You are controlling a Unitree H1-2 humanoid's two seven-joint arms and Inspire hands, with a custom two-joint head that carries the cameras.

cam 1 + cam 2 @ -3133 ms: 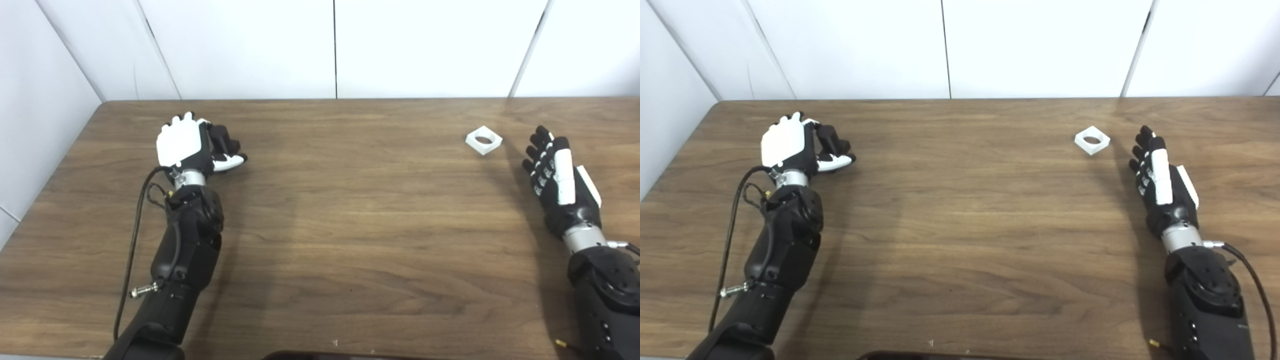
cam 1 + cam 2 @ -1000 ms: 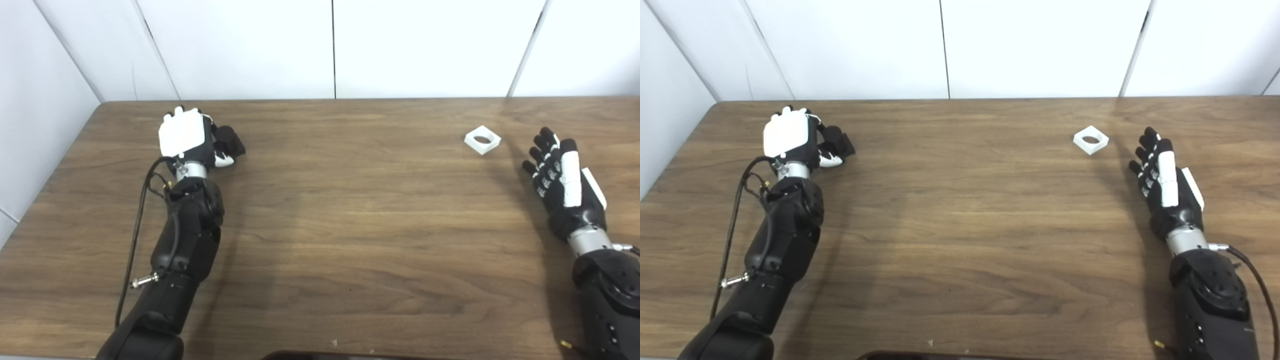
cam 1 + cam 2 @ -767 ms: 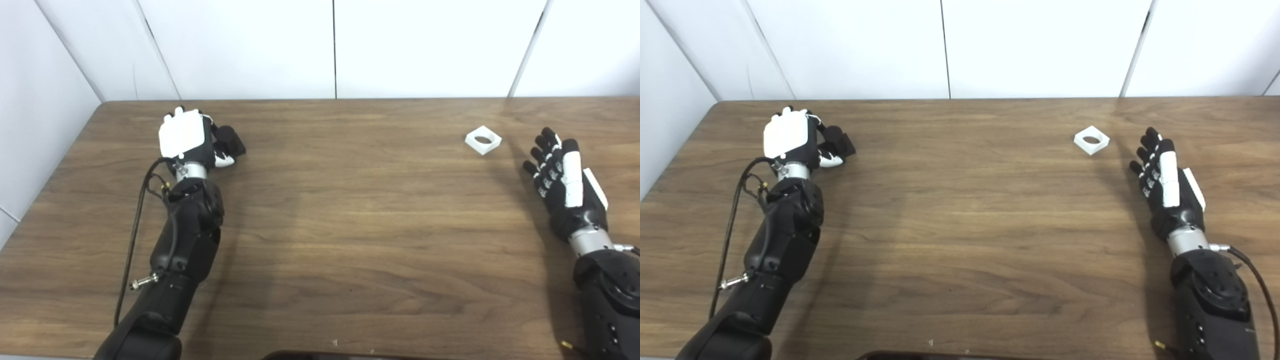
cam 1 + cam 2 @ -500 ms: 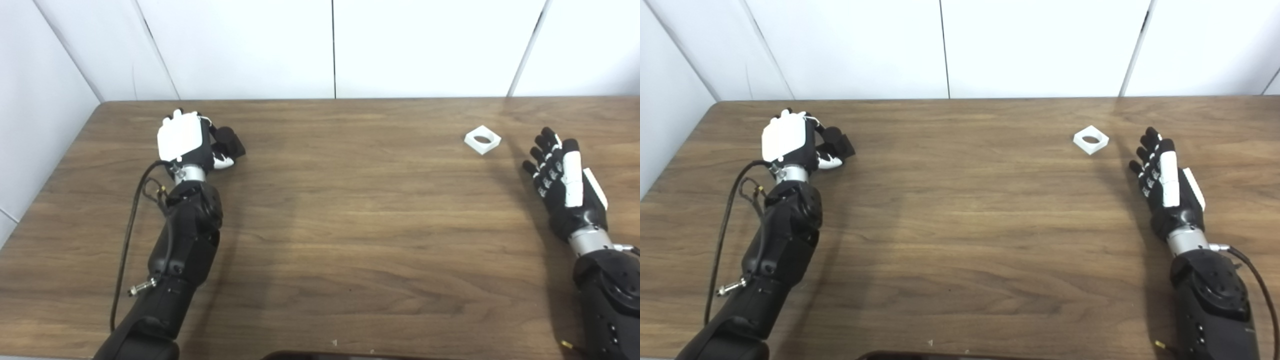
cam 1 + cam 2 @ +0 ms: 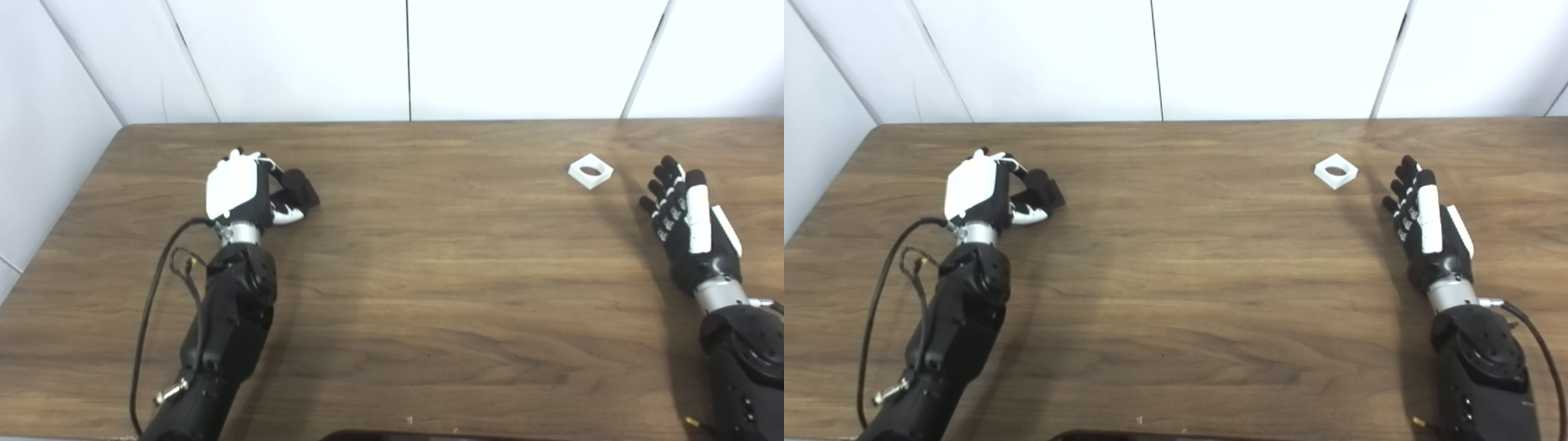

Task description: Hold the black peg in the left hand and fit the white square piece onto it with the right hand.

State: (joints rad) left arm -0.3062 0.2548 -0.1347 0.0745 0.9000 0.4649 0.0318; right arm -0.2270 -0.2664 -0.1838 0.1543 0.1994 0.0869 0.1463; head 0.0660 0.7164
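My left hand [image 5: 245,196] is over the left part of the wooden table [image 5: 429,269], its fingers curled shut on the black peg [image 5: 301,186], whose end sticks out to the right of the fingers. The white square piece [image 5: 590,171], with a round hole through it, lies flat on the table at the far right. My right hand [image 5: 689,223] is open with fingers straight, just right of and nearer than the white piece, not touching it.
White wall panels stand behind the table's far edge and along its left side. A black cable [image 5: 150,331] loops beside the left forearm. A dark object [image 5: 392,436] peeks in at the bottom edge.
My left hand has moved right and toward me with the black peg in it. The right hand and the white piece stay where they were.
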